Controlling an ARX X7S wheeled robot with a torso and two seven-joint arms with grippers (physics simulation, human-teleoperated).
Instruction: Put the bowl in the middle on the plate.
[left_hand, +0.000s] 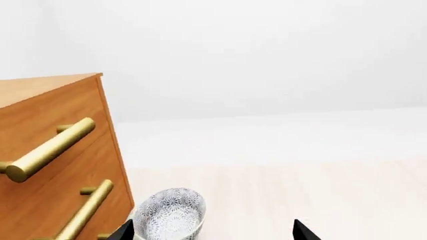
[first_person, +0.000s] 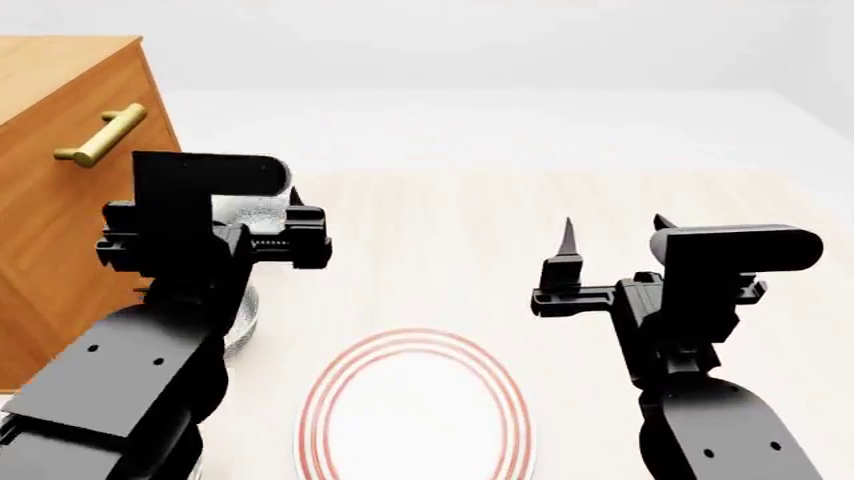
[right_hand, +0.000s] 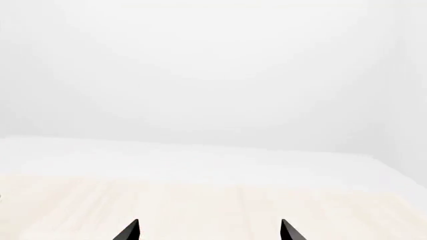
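Observation:
A small white bowl (left_hand: 170, 215) with a grey-blue floral pattern stands on the pale table beside the wooden cabinet. It lies just inside one fingertip of my open left gripper (left_hand: 213, 231), and nothing is held. In the head view my left arm (first_person: 200, 240) hides most of the bowls. Patterned pieces peek out at one bowl's rim (first_person: 263, 207) and another bowl's side (first_person: 243, 318), and I cannot tell which bowl is the middle one. The plate (first_person: 416, 410), white with red rings, lies at the near edge between my arms. My right gripper (first_person: 614, 228) (right_hand: 210, 231) hovers open and empty over bare table.
A wooden cabinet (first_person: 54, 200) (left_hand: 53, 165) with brass bar handles (left_hand: 50, 150) stands along the table's left side, close to the bowls and my left arm. The pale wooden tabletop (first_person: 454, 230) stretches ahead toward a white wall.

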